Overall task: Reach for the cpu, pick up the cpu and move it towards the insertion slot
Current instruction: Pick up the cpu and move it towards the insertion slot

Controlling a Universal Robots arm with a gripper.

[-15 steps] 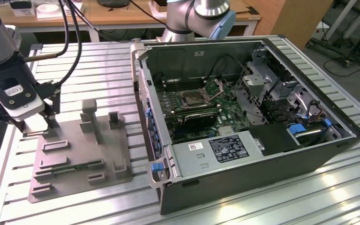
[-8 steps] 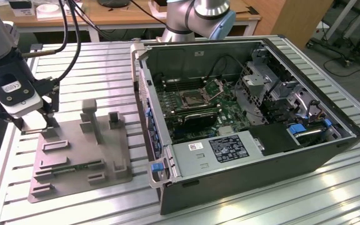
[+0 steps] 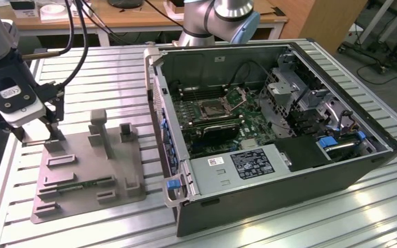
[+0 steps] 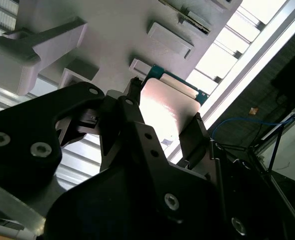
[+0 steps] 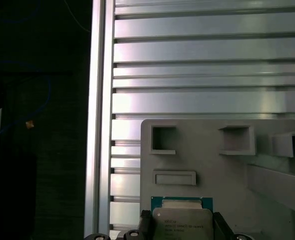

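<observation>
The gripper [image 3: 49, 133] hung at 9 o'clock in the exterior view, low over the tray's [image 3: 81, 168] far corner. In both wrist views its jaws were closed to the width of the cpu [image 4: 167, 105] [image 5: 181, 221], one finger [image 4: 133, 92] against each of two opposite edges. The cpu sat at that tray corner; whether it had left the surface could not be told. The slot [image 3: 216, 107] lay well apart, toward 3 o'clock from the gripper, inside the open case [image 3: 254, 212], its frame raised.
</observation>
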